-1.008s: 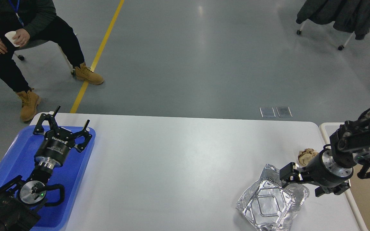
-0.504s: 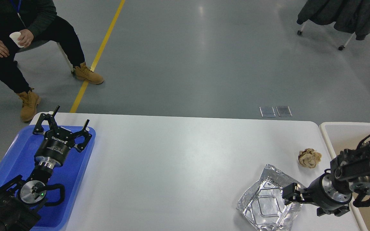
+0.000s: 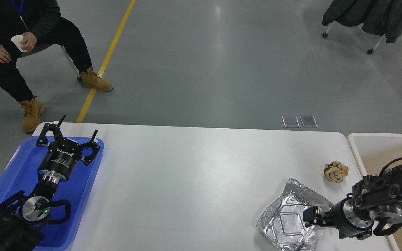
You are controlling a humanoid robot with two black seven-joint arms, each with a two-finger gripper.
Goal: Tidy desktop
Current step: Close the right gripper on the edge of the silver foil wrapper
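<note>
The white desktop (image 3: 194,174) holds a crumpled silver foil tray (image 3: 286,223) near its front right and a crumpled brown paper ball (image 3: 336,171) just behind it. My right gripper (image 3: 311,218) points down and sits at the foil tray's right rim. Its fingers show only as a dark shape, so I cannot tell whether they hold the foil. My left gripper (image 3: 78,126) is open and empty, hovering over the far end of the blue tray (image 3: 12,174) at the desktop's left.
A beige, white-rimmed bin (image 3: 379,146) stands off the desktop's right edge. A seated person (image 3: 19,31) with a paper cup is at the far left, beyond the table. A chair with dark coats (image 3: 368,14) stands at the far right.
My right arm has dropped toward the near edge, from beside the paper ball to the foil tray's right rim, uncovering the bin. The left arm has not moved.
</note>
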